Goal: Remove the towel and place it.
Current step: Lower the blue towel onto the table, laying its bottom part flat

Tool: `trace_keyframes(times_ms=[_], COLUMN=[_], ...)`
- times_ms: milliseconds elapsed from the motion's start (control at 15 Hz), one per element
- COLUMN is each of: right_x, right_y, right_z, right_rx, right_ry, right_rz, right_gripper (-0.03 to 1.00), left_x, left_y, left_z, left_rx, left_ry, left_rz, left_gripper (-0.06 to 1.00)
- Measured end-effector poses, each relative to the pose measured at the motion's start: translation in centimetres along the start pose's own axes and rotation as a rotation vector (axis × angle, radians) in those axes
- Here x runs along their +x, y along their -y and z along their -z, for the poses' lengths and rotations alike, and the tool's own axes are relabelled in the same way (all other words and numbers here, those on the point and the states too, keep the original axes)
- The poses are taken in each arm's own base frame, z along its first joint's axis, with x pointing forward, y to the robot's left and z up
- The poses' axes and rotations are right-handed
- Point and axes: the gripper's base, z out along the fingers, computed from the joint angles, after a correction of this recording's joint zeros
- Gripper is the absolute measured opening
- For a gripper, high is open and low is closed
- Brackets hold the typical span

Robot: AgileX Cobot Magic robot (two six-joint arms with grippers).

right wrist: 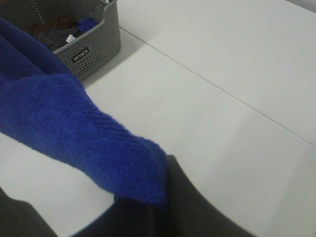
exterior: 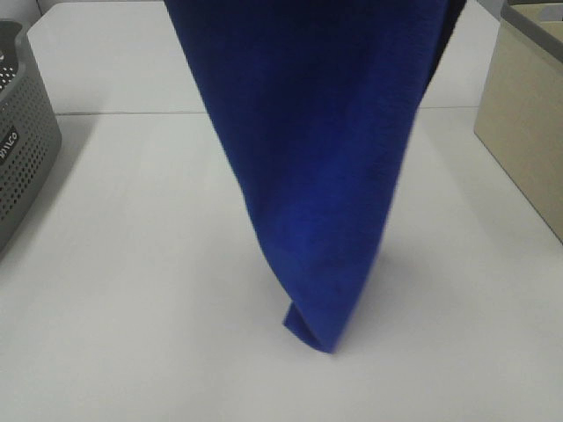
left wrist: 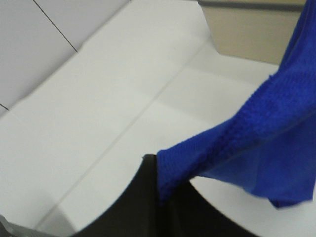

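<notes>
Towel point(exterior: 317, 176) hung in folds over table point(exterior: 132, 264), lowest tip near the surface — well clear of grey basket point(exterior: 22, 149). Left gripper point(left wrist: 162, 200) and right gripper point(right wrist: 159, 210) each clamped on an upper edge. Soft, light, limp — likely best held at corners, spread wide.

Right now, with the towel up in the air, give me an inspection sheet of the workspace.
Surface: white table, one seam line across it.
Job's things: blue towel hanging from both grippers, lower tip near the table; contact unclear.
Clutter: grey basket at the left edge, with dark items inside.
Grippers: left gripper and right gripper each shut on a towel edge.
Cables: nothing seen.
Surroundings: beige box at the right.
</notes>
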Motion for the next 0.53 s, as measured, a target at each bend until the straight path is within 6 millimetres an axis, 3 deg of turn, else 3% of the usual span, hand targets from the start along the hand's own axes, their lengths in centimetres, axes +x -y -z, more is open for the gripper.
trace_keyframes(times_ms=[133,267,400,533], right_x=[2.1,3.8,4.2,3.6], right_y=[-1.3,-2.5,-3.4,-4.4], right_z=[0.7,0.1,0.2,1.4], right_rx=[-0.087,-0.218,-0.318,-0.407], right_ry=[-0.010,-0.039,-0.029,0.036], right_rz=[-0.021,-0.058,-0.070,-0.045], right_gripper=[0.00,0.00,0.00,0.00], left_x=[1.3,1.5,1.1,-0.3], left_y=[0.8,1.4,1.8,2.0], left_z=[0.7,1.8,2.7,4.8], left_rx=[0.096,0.181,0.244,0.338], left_ry=[-0.150,-0.199,-0.173,-0.102], left_rz=[0.073,0.187,0.247,0.394], left_gripper=[0.00,0.00,0.00,0.00])
